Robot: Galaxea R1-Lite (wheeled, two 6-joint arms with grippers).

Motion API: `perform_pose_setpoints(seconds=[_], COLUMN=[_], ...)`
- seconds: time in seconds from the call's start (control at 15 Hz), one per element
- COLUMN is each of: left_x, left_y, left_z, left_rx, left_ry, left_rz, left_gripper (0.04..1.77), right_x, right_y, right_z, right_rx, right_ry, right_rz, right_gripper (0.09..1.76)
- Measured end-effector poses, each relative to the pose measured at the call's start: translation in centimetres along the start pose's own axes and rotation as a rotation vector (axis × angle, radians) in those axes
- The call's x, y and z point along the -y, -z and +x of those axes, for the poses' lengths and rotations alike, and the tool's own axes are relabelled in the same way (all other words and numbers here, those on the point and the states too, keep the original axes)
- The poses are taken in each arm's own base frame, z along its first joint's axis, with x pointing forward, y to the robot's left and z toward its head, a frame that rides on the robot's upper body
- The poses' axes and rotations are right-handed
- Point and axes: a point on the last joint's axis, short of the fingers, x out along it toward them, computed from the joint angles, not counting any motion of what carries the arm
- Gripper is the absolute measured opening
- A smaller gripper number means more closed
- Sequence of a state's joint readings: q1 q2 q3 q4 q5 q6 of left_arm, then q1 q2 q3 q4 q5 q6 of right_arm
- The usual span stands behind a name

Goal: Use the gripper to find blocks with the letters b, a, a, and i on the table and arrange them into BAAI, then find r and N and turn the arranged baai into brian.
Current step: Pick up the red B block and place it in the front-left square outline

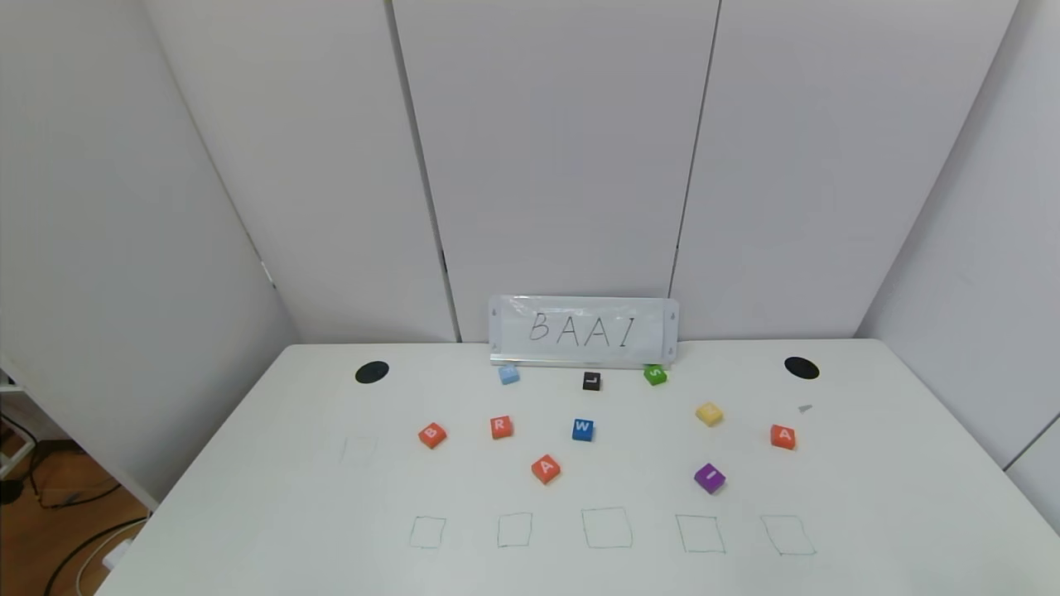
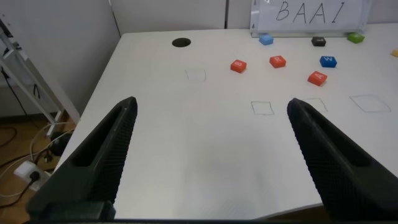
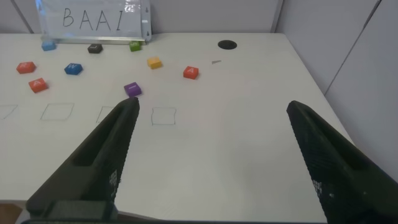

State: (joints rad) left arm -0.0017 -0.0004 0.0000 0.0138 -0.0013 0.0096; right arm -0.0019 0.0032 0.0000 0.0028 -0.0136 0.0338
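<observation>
Across the white tabletop point(image 1: 248, 497), both grippers' fingers point(image 2: 106, 155) point(image 3: 323, 162) gape wide and empty, the B cube point(image 2: 238, 66) far ahead of your left fingers beside the similar orange-red R cube point(image 2: 278, 61), so you could grab the wrong one.

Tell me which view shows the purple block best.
The head view: the purple block sits in the open with its white I readable. The right wrist view shows it smaller, beside a gripper finger, letter unclear. The left wrist view does not show it.
</observation>
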Motion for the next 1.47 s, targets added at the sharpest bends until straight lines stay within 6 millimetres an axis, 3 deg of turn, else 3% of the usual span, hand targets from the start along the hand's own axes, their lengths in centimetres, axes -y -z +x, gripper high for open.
perform_pose_setpoints(seconds=[1.47], left_x=[0.0], left_y=[-0.35], left_z=[-0.17], left_rx=[-0.007], left_ry=[0.004], left_rz=[0.012], left_gripper=[1.72], right_x=[-0.02], right_y=[-0.5], right_z=[-0.27], right_rx=[-0.036], right_ry=[0.001], right_rz=[-0.007], right_gripper=[1.71])
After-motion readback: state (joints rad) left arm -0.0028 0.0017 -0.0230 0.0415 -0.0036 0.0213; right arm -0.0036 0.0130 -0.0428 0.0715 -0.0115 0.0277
